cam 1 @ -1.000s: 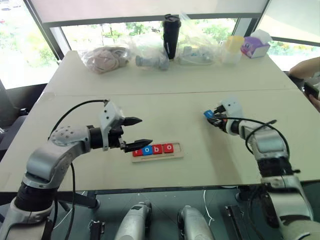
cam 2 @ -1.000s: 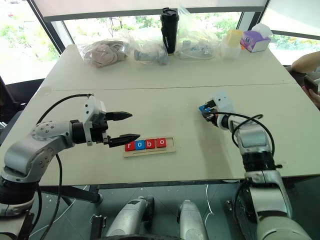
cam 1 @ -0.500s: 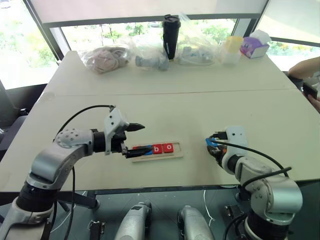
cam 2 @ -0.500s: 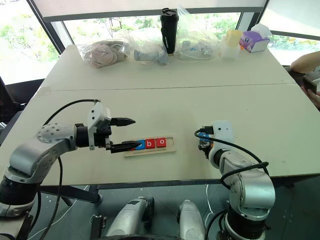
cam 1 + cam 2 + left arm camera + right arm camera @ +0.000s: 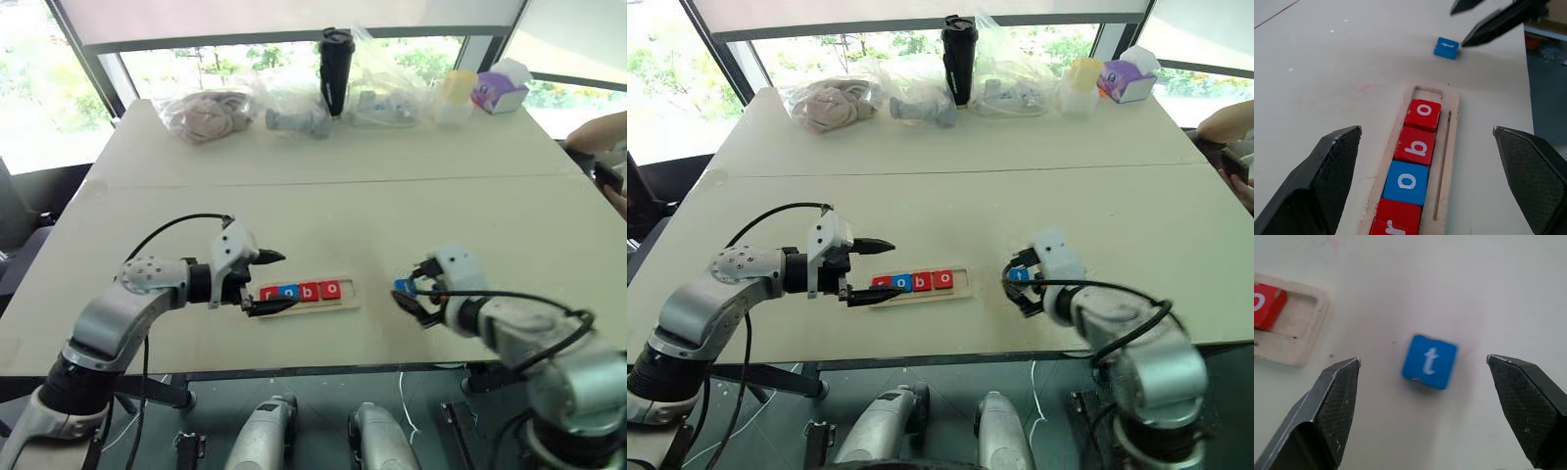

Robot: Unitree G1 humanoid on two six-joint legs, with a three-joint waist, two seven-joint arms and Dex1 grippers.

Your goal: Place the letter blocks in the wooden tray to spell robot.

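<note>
Since a second ago the right arm has drawn back toward the near edge of the table [image 5: 323,196] with the blue t block, and its gripper [image 5: 409,296] now stands wide open with the block [image 5: 1429,361] lying free on the tabletop between the fingers, touched by neither; the left arm has hardly shifted. Largest of the task's things is the tray [image 5: 1448,147], a long, narrow, light-wood holder with a raised rim and rounded corners, lying near the front edge of the table. The left gripper [image 5: 266,282] hovers at the tray's left end, spread open and grasping nothing, one finger over the r end. In the tray sit four blocks touching in a row, red r [image 5: 1397,223], blue o [image 5: 1407,182], red b [image 5: 1418,145] and red o [image 5: 1423,113], with the last slot at the right end bare. The t block lies flat, letter up, near that open end but apart from it. It looks a small, stiff, square piece, likely light wood or plastic with painted faces, so it should not crush or bend; the smooth faces may be a little slippery, and being so light it could skid or tip if nudged by one finger first. The best hold is probably across two opposite side edges, fingers square to them and low on the sides, so it stays level for the empty slot.
</note>
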